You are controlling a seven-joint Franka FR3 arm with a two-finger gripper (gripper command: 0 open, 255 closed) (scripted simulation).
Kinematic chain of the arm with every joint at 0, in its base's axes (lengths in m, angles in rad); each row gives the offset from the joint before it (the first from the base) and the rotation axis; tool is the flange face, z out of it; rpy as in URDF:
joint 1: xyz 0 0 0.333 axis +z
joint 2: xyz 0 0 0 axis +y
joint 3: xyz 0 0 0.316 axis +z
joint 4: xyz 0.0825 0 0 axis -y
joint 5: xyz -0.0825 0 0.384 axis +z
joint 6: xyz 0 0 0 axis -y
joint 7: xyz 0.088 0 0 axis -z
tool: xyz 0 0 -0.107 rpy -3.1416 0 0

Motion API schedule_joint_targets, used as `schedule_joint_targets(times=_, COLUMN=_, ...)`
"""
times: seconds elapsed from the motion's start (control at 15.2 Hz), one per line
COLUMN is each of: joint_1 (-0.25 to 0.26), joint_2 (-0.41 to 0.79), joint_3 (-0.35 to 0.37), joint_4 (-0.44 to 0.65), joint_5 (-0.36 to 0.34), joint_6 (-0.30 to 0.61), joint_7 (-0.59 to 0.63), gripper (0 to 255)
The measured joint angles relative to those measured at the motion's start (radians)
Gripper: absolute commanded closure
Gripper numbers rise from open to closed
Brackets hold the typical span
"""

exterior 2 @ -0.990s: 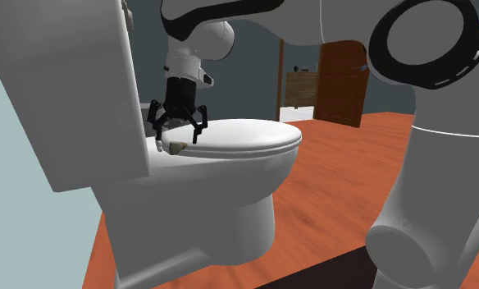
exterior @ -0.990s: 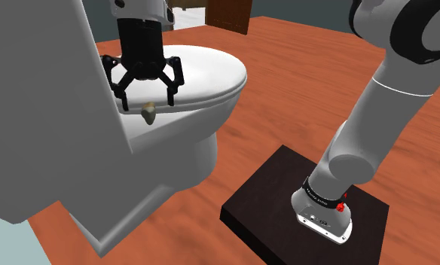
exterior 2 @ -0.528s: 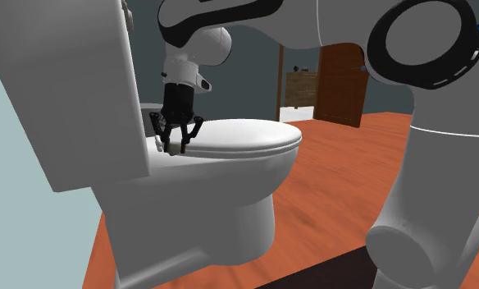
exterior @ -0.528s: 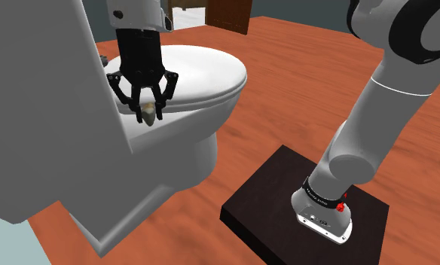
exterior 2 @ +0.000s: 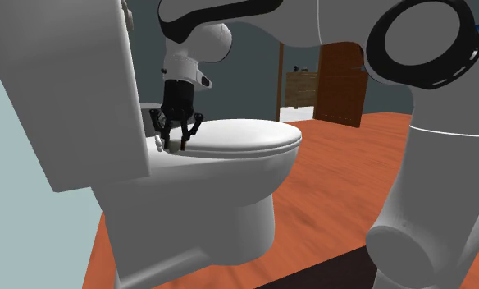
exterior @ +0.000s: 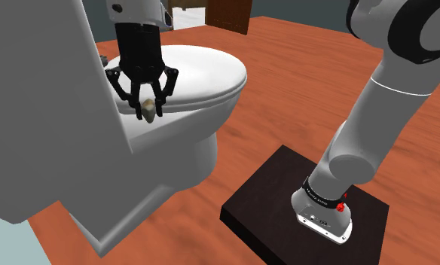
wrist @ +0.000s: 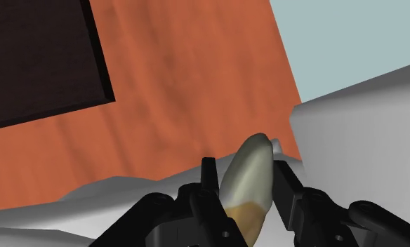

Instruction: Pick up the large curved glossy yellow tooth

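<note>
White Franka arm: arches from dark box stand, wrist vertical. All-black two-finger gripper: points down, fingers clamped on curved, glossy, pale yellowish tooth, at rear of white toilet lid, beside tank.

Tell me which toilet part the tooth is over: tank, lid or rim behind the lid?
The rim behind the lid, beside the tank. The pincer clasps the tooth there, off the lid's broad top.
</note>
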Motion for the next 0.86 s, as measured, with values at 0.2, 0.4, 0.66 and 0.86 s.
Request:
schedule_joint_targets(times=0.2, joint_1=0.001, joint_2=0.008, joint_3=0.000, joint_4=0.045, joint_5=-0.004, joint_6=-0.037, joint_7=0.012, gripper=255)
schedule_joint_targets(times=0.4, joint_1=0.002, joint_2=0.023, joint_3=0.001, joint_4=0.102, joint_5=-0.011, joint_6=-0.078, joint_7=0.027, gripper=255)
schedule_joint_targets(times=0.66, joint_1=0.008, joint_2=0.045, joint_3=0.006, joint_4=0.181, joint_5=-0.020, joint_6=-0.135, joint_7=0.052, gripper=255)
schedule_joint_targets(times=0.86, joint_1=0.012, joint_2=0.061, joint_3=0.008, joint_4=0.232, joint_5=-0.028, joint_6=-0.168, joint_7=0.066, gripper=255)
